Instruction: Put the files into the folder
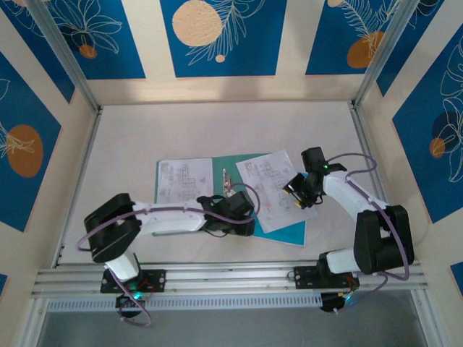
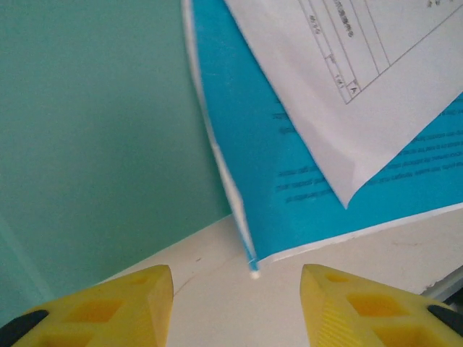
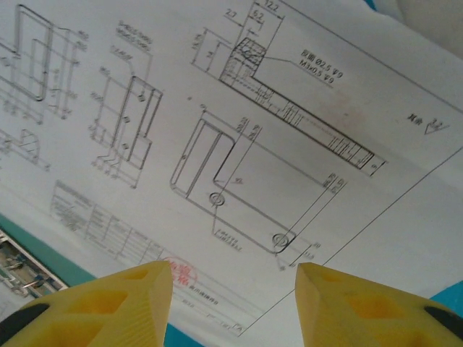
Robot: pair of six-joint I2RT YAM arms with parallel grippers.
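Files (image 1: 269,189) lie on folder (image 1: 293,230) beneath the right pincer (image 3: 231,282).

We read, on the white paper sheet of black line drawings (image 3: 217,108), the dimensions "12.2", "6.2", "2.7" and the note "M3x0.5"; on the white ruled paper corner (image 2: 347,108), one boxed letter "A".

Top camera, high at the near side, looks down on the whole table (image 1: 217,130). Left wrist camera sits low at the near edge of the folder (image 2: 87,144), very close. Right wrist camera, close over a printed sheet (image 3: 275,108), probably the tilted one seen from above.
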